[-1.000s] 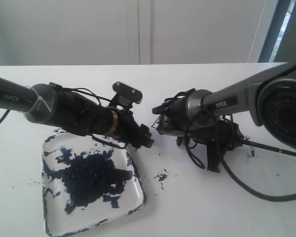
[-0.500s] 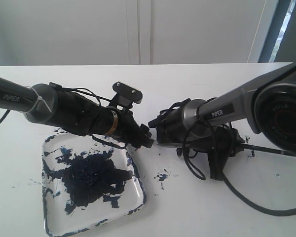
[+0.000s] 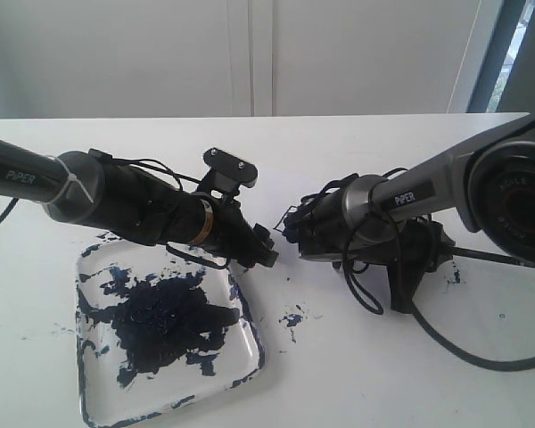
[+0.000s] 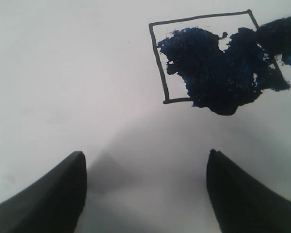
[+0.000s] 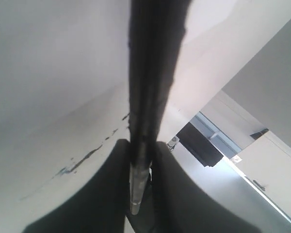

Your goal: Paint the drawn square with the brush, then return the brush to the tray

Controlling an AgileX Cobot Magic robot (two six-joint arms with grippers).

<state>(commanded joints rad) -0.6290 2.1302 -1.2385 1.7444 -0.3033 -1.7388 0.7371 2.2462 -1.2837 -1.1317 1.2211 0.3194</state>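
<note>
The brush point(image 5: 153, 73) is clamped by the right gripper point(image 5: 139, 145); paint could be dragged outside the drawn square point(image 4: 208, 58), seemingly overrun.

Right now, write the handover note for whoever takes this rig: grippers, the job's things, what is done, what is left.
Left gripper: open and empty, hovering over the paper beside the drawn square.
Right gripper: shut on the handle of the brush; a dark tip, apparently the brush's, lies at one corner of the square.
Tray: left side of the exterior view, paint-blotched, no brush in it.
Done: most of the square is dark blue, with paint spilled over one edge.
Left: fill the white gaps along two sides, then lay the brush in the tray.
</note>
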